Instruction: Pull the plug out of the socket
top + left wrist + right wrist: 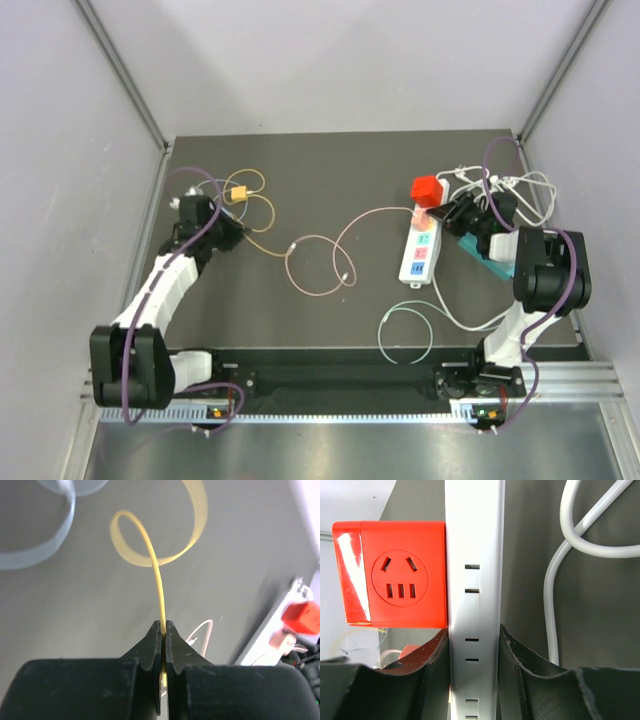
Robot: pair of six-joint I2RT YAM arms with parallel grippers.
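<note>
A white power strip [420, 250] lies right of centre, with a red cube plug [427, 190] seated at its far end. My right gripper [452, 215] is shut on the strip; in the right wrist view its jaws [472, 630] clamp the white strip [472, 540] from both sides just below the red plug [400, 580]. My left gripper [230, 232] is at the far left, shut on a thin yellow cable [159, 585], which runs up between the closed fingertips [163, 627]. A pink cable [320, 265] loops from the strip towards the yellow one.
White cords [510, 185] tangle behind the right gripper, and one white loop [405, 335] lies near the front edge. A teal object [495, 262] sits under the right arm. A small orange connector [237, 194] lies by the left gripper. Grey walls close both sides.
</note>
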